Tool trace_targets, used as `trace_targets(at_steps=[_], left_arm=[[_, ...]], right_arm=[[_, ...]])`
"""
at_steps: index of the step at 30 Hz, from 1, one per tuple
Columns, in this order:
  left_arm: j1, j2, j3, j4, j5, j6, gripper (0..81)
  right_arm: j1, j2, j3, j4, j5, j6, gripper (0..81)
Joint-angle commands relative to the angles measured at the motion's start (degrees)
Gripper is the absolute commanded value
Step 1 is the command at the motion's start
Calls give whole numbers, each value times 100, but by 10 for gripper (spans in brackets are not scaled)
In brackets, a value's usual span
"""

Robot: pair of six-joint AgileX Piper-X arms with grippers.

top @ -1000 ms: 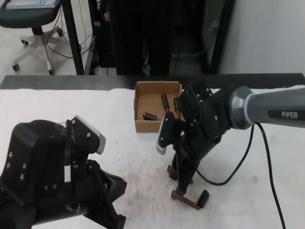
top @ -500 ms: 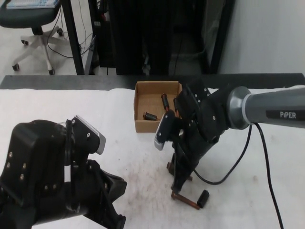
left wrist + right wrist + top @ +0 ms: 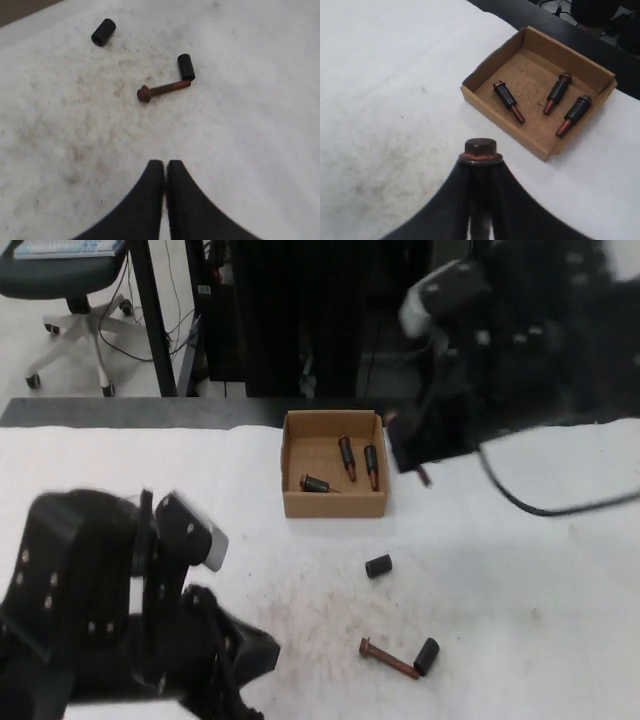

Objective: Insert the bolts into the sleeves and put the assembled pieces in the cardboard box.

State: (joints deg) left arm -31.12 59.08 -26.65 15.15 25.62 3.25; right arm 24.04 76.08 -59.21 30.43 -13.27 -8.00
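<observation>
A bolt (image 3: 480,149) is clamped between the fingers of the right gripper (image 3: 480,169), raised near the cardboard box (image 3: 334,506), which holds three assembled pieces (image 3: 508,101). A second bolt (image 3: 162,90) and two sleeves (image 3: 103,32) lie on the stained white surface (image 3: 120,460). The fingers of the left gripper (image 3: 165,172) meet on nothing. An office chair (image 3: 70,285) stands behind.

The cardboard box (image 3: 335,505) sits on the bench (image 3: 120,470), toward the back. Three assembled pieces (image 3: 346,457) lie in it — one on the left side, two side by side on the right. In front of the box lies a loose sleeve (image 3: 378,566). Nearer still lies the loose bolt (image 3: 388,658), with a second sleeve (image 3: 427,656) touching its right end. The left gripper (image 3: 164,170) is at the near left. The right gripper (image 3: 480,167) hangs right of the box, the held bolt (image 3: 480,149) between its fingers.
</observation>
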Motion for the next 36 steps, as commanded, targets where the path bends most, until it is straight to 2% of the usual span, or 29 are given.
trace_targets(at_steps=[1,5,11,18,21,24,28,30,32,36], left_arm=[[-92,126,-510,-40,58,496,38],[-331,889,-1399,463,-8,880,38],[-532,2867,-3181,1642,-18,1181,38],[-597,4872,-5392,2999,-40,1682,38],[-705,5402,-6149,3452,-274,2056,44],[-845,5770,-6692,3531,-442,2235,125],[-1013,6069,-7133,3531,-1098,2264,362],[-1066,6126,-7184,3531,-1644,2519,441],[-1114,6152,-7190,3531,-2102,2984,455],[-1117,6233,-7190,3566,-2126,3255,456]], right_arm=[[-98,-369,261,17,-81,173,9],[-288,-1180,865,17,-81,446,9],[-582,-2350,1468,17,-180,588,9],[-954,-3240,1668,433,-217,588,9],[-1185,-3404,1668,777,-217,588,9],[-1408,-3438,1699,991,-286,538,9],[-1682,-3438,1839,990,-817,491,9],[-1751,-3438,1941,959,-866,491,9],[-1754,-3438,2021,919,-866,491,9],[-1754,-3438,2147,917,-875,491,9]])
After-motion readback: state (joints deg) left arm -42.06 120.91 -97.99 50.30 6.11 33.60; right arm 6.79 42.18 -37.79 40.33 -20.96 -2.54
